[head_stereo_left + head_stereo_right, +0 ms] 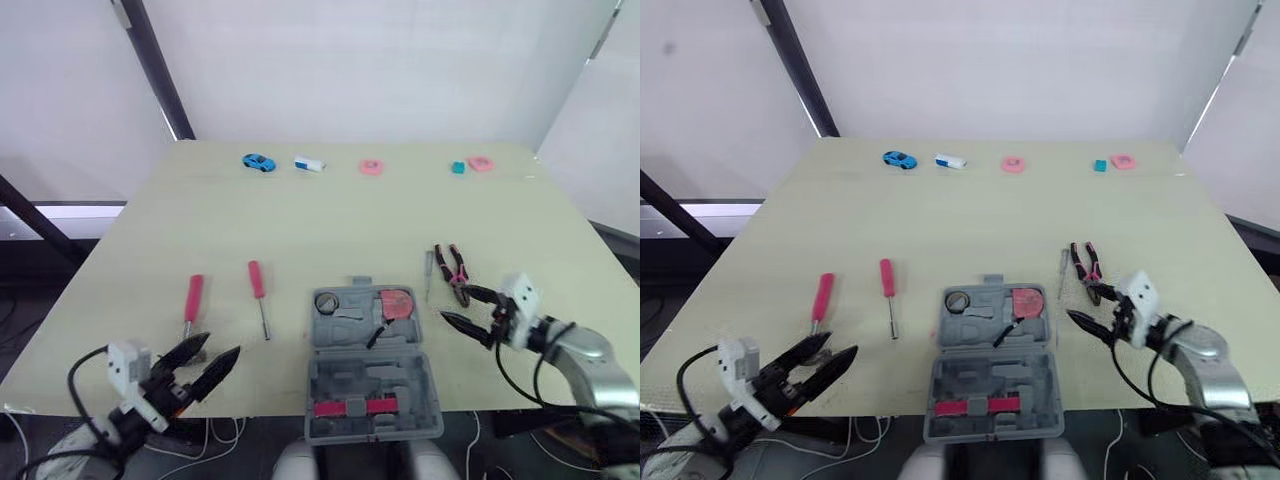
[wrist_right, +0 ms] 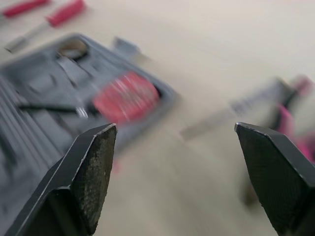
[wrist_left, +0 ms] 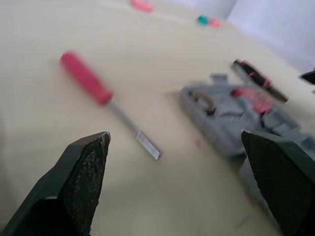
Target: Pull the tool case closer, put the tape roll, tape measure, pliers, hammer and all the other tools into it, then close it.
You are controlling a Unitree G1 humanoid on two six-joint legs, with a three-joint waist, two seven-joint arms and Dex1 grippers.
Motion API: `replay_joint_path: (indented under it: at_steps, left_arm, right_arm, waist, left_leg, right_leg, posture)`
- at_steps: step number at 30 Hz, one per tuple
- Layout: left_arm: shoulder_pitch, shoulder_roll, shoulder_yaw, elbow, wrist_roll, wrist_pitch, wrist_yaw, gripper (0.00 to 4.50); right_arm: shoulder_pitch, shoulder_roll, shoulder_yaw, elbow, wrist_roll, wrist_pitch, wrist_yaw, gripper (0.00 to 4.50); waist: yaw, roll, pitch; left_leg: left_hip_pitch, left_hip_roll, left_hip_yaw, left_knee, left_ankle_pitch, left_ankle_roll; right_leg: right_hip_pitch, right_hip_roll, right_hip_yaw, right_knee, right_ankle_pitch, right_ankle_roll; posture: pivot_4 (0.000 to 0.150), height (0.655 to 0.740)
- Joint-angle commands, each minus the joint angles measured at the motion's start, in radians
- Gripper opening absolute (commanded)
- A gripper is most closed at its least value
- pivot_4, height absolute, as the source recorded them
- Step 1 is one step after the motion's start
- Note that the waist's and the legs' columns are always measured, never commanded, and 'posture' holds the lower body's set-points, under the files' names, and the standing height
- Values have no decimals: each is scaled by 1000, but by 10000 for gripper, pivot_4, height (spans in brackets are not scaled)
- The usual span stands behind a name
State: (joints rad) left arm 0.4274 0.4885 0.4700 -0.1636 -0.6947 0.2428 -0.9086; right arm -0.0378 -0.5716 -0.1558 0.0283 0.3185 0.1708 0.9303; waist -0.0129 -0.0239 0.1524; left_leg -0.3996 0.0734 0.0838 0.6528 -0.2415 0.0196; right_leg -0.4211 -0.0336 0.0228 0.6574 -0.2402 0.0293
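Head stereo overhead; wrist cams low, share tool case (image 1: pixel 370 378).

Lab: bare table (image 1: pixel 330 225), white screens (image 1: pixel 380 60)

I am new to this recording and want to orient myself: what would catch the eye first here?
The open grey tool case lies at the near edge of the table, in the middle. A red-handled hammer and a red-handled screwdriver lie to its left and pink-handled pliers to its right, just beyond the open right end effector. The left end effector, also open, hovers close to the hammer.
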Motion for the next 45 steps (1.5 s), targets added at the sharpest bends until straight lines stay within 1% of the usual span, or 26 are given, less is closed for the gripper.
replay_joint_path:
  at_steps: [1,4,6,8,11,13,17,19,21,22,25,29,31,37,45]
  left_arm:
    - [68,7,69,44,25,-53,-20,45000]
    - [94,8,80,73,33,-73,-34,45000]
    - [97,8,80,83,38,-79,-39,45000]
    - [95,11,76,90,47,-88,-48,45000]
    - [78,14,68,77,45,-87,-59,45000]
    - [65,19,55,46,40,-83,-69,45000]
    - [27,41,7,-43,38,-77,-90,45000]
    - [3,64,-28,-89,37,-73,-116,45000]
    - [-33,88,-62,-132,28,-60,-136,45000]
    - [-58,106,-84,-160,19,-47,-150,45000]
    - [-105,131,-114,-203,-12,-9,-159,45000]
    - [-196,196,-167,-251,-39,37,-214,45000]
    - [-223,211,-179,-265,-56,57,-218,45000]
    - [-273,220,-190,-303,-86,98,-204,45000]
    - [-286,215,-177,-312,-96,113,-187,45000]
  right_arm:
    - [137,-63,-143,-124,40,30,-25,44959]
    - [258,-86,-221,-185,67,59,-42,44959]
    - [309,-91,-250,-200,75,62,-43,44959]
    - [328,-89,-260,-209,78,63,-49,44959]
    - [318,-80,-259,-210,91,69,-64,44959]
    - [292,-70,-241,-208,97,82,-84,44959]
    - [184,-26,-170,-177,31,92,-192,44959]
    - [113,-9,-121,-153,-7,139,-252,44959]
    - [27,9,-65,-113,-59,209,-326,44959]
    - [-29,32,-39,-79,-76,236,-366,44959]
    - [-119,83,-8,-37,-86,310,-435,44959]
    - [-219,198,57,-4,-132,375,-557,44959]
    - [-245,229,68,9,-145,390,-589,44959]
    - [-290,275,77,70,-181,387,-673,44959]
    - [-269,302,40,70,-160,368,-703,44959]
  waist:
    - [2,0,0]
    - [0,-2,0]
    - [0,-3,1]
    - [-2,-4,0]
    - [-4,-4,1]
    - [-3,-4,1]
    - [-1,-4,1]
    - [-1,-4,1]
    - [-1,-4,1]
    - [-1,-4,1]
    - [-2,-4,2]
    - [-2,-4,1]
    - [-2,-3,2]
    - [-2,-3,2]
    - [-3,-3,2]
  left_leg:
    - [0,0,0,0,0,0]
    - [0,0,-1,-2,0,0]
    - [0,0,-4,-2,-1,-1]
    - [0,1,-6,-1,-3,-5]
    - [1,1,-5,-1,-3,-6]
    - [0,1,-5,-2,-3,-6]
    - [-1,0,-5,-2,-3,-6]
    - [-1,0,-5,-2,-3,-5]
    - [-1,0,-5,-2,-1,-2]
    - [-2,0,-4,-3,-1,-1]
    - [-5,0,-2,-1,-1,-1]
    - [-10,0,-1,-1,0,-1]
    - [-14,0,-2,-1,0,-1]
    - [-16,0,-1,-1,0,-1]
    - [-15,0,-2,0,0,-1]
  right_leg:
    - [0,0,0,0,0,0]
    - [0,-1,0,-3,-1,0]
    - [-2,-1,1,-3,-1,1]
    - [-2,-2,0,-3,-1,1]
    - [-2,-3,0,-3,-1,1]
    - [-3,-3,0,-3,-1,1]
    - [-4,-2,0,-3,-1,1]
    - [-4,-2,0,-2,-1,1]
    - [-4,-1,0,-2,-1,0]
    - [-4,-1,1,-2,2,-4]
    - [-8,0,2,1,2,-4]
    - [-11,3,1,1,2,-4]
    - [-16,3,0,3,3,-3]
    - [-16,3,1,1,4,0]
    - [-16,3,1,4,4,-1]
  posture:
    - [1500,7400]
    - [1500,7400]
    - [1500,7400]
    - [1500,7400]
    - [1500,7400]
    - [1500,7400]
    - [1500,7400]
    - [1500,7400]
    - [1500,7400]
    - [1500,7400]
    - [1500,7400]
    - [1500,7400]
    - [1500,7400]
    - [1500,7400]
    - [1500,7400]
